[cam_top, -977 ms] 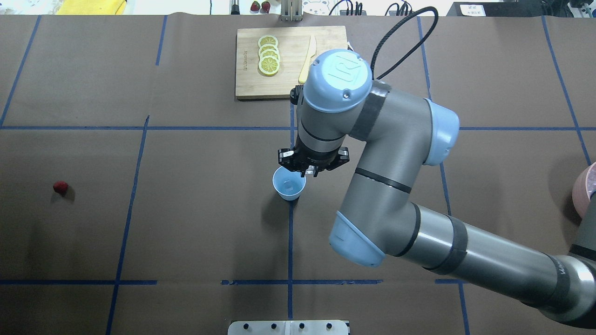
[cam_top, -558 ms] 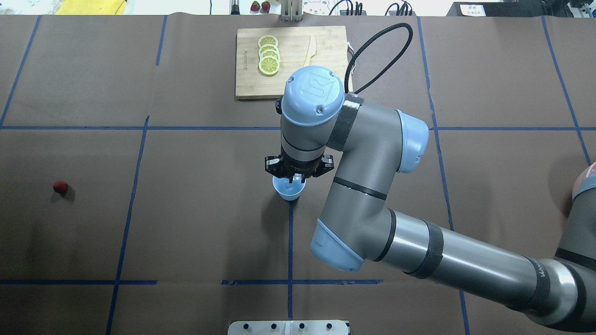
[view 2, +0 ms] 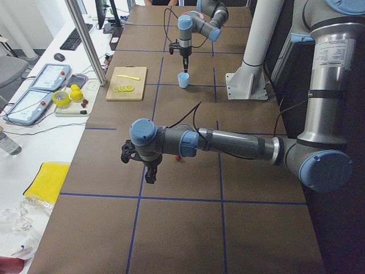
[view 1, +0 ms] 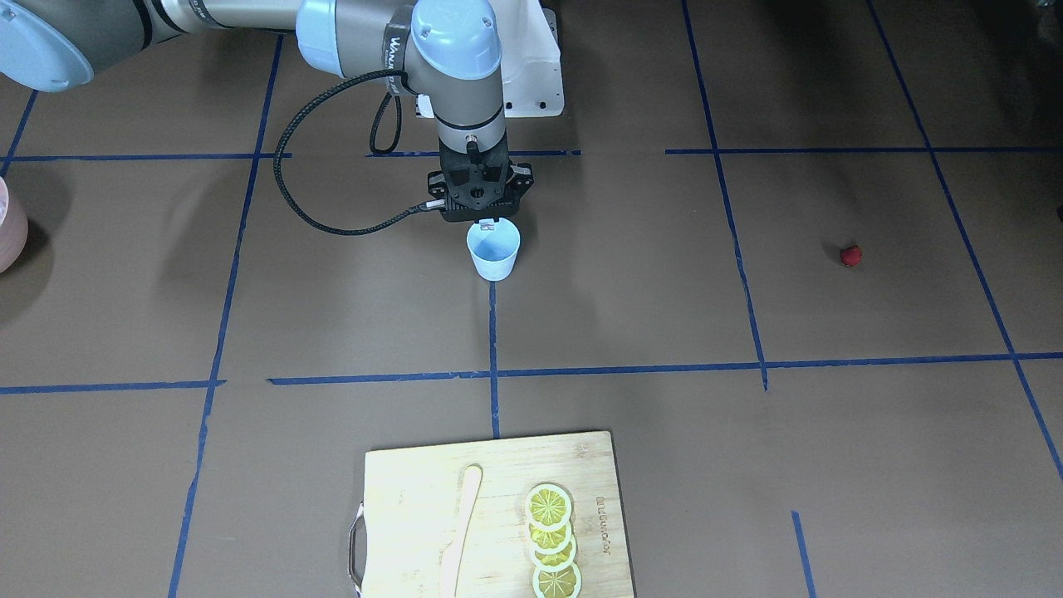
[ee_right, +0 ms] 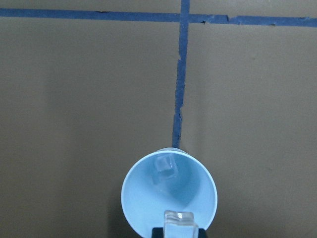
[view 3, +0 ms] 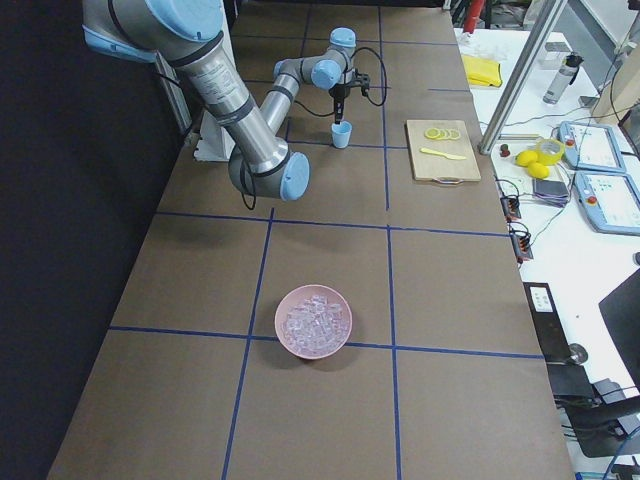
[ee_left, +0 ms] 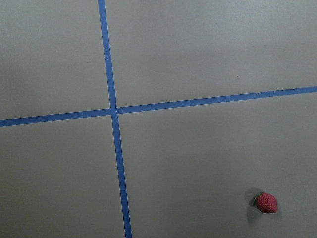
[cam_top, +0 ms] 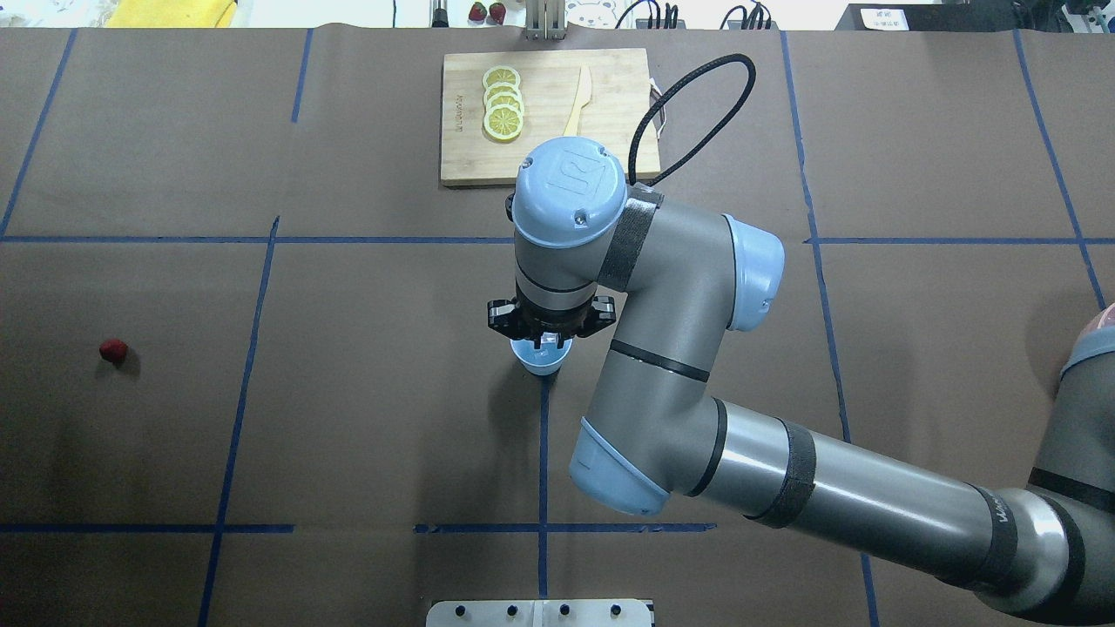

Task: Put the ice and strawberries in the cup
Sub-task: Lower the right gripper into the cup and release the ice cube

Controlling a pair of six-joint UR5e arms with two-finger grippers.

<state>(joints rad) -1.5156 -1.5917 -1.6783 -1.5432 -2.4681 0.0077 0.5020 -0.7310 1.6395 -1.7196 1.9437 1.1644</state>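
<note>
The pale blue cup [cam_top: 541, 358] stands at the table's middle; it also shows in the front view [view 1: 493, 251]. One ice cube [ee_right: 165, 168] lies inside the cup [ee_right: 143, 198]. My right gripper [view 1: 486, 223] hangs straight down just over the cup's mouth, shut on a second ice cube [ee_right: 179, 219]. The red strawberry [cam_top: 113, 350] lies alone far to the left, and it shows in the left wrist view [ee_left: 266, 203]. My left gripper [view 2: 149, 173] hovers near the strawberry, seen only in the left side view; I cannot tell if it is open.
A wooden cutting board [cam_top: 610, 78] with lemon slices [cam_top: 503, 104] and a wooden knife [cam_top: 576, 109] lies at the far side. A pink bowl [view 3: 290, 345] of ice cubes sits at the right end. Blue tape lines cross the brown table.
My right arm has moved slightly down and sideways, bringing the gripper and its ice cube lower over the cup's mouth. The strawberry has not moved.
</note>
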